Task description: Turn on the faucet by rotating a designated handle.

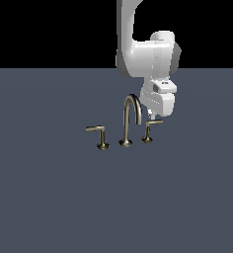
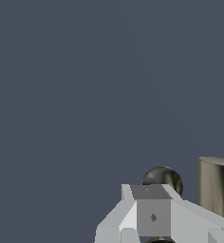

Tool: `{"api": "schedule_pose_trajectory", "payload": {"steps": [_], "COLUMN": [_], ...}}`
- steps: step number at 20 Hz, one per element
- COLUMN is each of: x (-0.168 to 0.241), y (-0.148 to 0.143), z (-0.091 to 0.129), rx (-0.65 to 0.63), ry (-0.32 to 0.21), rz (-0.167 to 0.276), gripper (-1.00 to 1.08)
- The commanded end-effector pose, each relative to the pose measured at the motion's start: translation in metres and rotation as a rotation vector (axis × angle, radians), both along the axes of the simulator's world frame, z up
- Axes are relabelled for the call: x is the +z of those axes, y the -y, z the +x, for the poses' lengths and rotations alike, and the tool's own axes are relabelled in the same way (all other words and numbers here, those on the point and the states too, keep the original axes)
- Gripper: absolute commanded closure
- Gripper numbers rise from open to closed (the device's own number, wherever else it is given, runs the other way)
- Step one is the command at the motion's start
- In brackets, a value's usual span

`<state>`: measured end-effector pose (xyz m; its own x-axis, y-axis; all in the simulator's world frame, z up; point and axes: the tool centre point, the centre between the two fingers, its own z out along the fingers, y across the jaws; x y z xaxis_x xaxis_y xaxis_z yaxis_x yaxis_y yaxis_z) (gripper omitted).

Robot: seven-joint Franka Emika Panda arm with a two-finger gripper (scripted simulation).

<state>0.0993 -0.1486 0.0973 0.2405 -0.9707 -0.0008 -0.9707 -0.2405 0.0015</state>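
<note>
You're at the approach step, I'd say. The faucet sits mid-tabletop, well away from every edge, and the handle is its smaller lever. The exterior view puts your claw right at that lever's bar, fingers too small to read. The wrist view shows a rounded metal knob beyond the claw and a metal post at the right edge; can't tell whether it's open or closed. Next move: push the bar sideways.

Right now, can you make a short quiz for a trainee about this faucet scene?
1. True or false: the spout stands between the two handles.
2. Which handle is the gripper nearest: A) the long-bar handle, B) the short-bar handle?
3. Fill in: the spout's shape is ____.

Key: 1 true; 2 B; 3 arched. The views do not show whether the gripper is open or shut.
</note>
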Motion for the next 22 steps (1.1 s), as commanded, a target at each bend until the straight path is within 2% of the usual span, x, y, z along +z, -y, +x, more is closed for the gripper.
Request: {"api": "schedule_pose_trajectory", "payload": {"steps": [1,7,17,19,22], "x": [-0.005,-0.006,-0.006,-0.006,-0.006], "y": [0.001,0.001,0.028,0.019,0.020], "z": [0.001,0.001,-0.029,-0.021,-0.030], "rx": [-0.012,-0.014,-0.015,-0.004,-0.006], "ry": [0.002,0.001,0.002,0.011,0.010], "rz": [0.000,0.000,0.000,0.001,0.001], "gripper": [1.08,1.08,1.08,1.08,1.08]}}
